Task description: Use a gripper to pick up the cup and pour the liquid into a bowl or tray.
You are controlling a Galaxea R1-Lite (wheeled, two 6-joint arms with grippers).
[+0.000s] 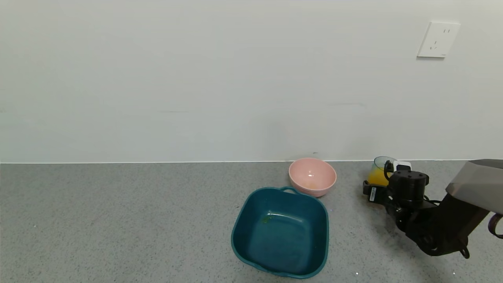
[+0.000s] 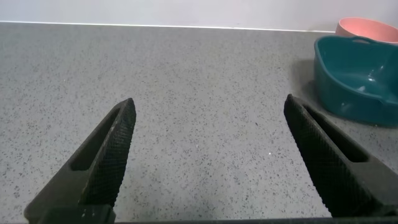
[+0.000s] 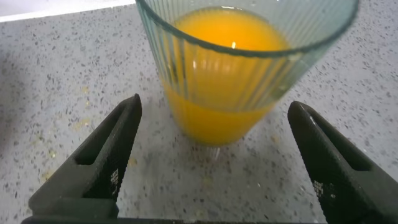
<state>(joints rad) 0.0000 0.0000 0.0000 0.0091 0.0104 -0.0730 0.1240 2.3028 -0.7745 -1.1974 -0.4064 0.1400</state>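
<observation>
The ribbed blue-green cup (image 1: 380,169) stands upright on the grey counter near the back wall, at the right. It holds orange-yellow liquid (image 3: 227,68). My right gripper (image 3: 214,106) is open just in front of the cup (image 3: 242,56), one finger at each side, not touching it. In the head view the right gripper (image 1: 387,179) sits right in front of the cup. The pale pink bowl (image 1: 312,176) stands left of the cup, with a faint orange trace inside. My left gripper (image 2: 208,106) is open and empty over bare counter, out of the head view.
A dark teal tub with handles (image 1: 281,231) sits in front of the pink bowl, touching it; it also shows in the left wrist view (image 2: 357,78). The white wall runs close behind the cup and bowl. A wall socket (image 1: 438,39) is up right.
</observation>
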